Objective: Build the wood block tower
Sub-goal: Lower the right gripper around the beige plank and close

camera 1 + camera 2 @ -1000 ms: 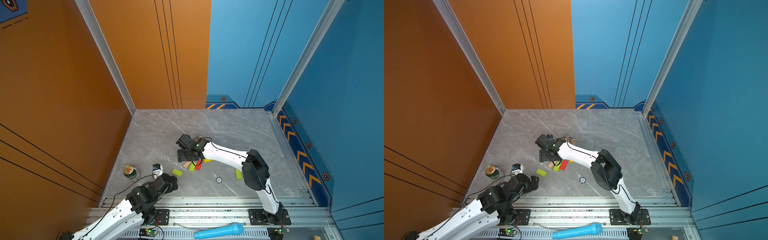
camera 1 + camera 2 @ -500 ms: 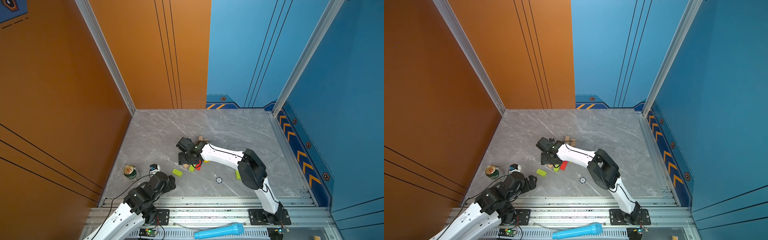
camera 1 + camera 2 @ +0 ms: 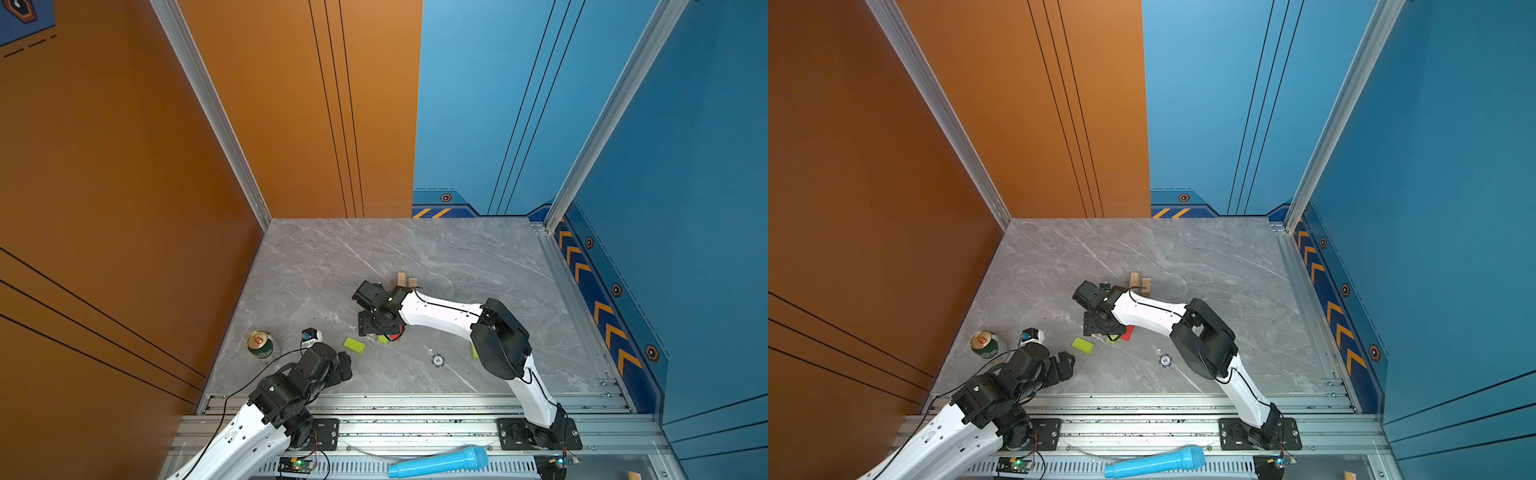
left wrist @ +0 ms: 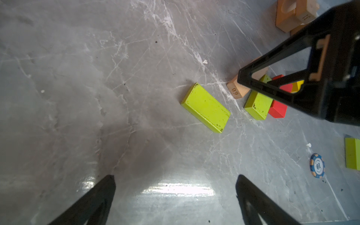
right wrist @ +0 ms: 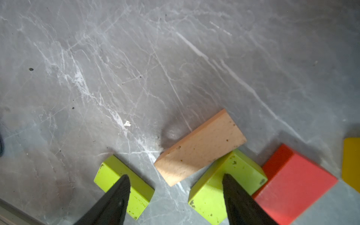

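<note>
My right gripper (image 3: 376, 328) (image 5: 175, 176) hangs open over a loose cluster of wood blocks: a tan block (image 5: 200, 148), a lime green block (image 5: 239, 171), a red block (image 5: 292, 185) and a yellow block (image 5: 350, 161). One end of the tan block lies between its fingertips, and nothing is gripped. Another lime green block (image 3: 354, 345) (image 4: 205, 107) lies apart, ahead of my open, empty left gripper (image 3: 345, 368) (image 4: 175, 179). Two notched tan blocks (image 3: 405, 280) (image 3: 1140, 282) sit together behind the right arm. A further lime block (image 4: 352, 153) lies under that arm. No stacked tower shows.
A green drink can (image 3: 260, 344) and a small blue-white cube (image 3: 311, 336) stand at the front left. A round blue-white token (image 3: 437, 360) lies at front centre. Orange and blue walls close in the grey marble floor (image 3: 374, 249); a metal rail (image 3: 415, 405) runs along the front.
The right arm has drawn slightly toward the front, uncovering the two notched tan blocks behind it. The left arm has shifted a little. Both grippers stayed open.
</note>
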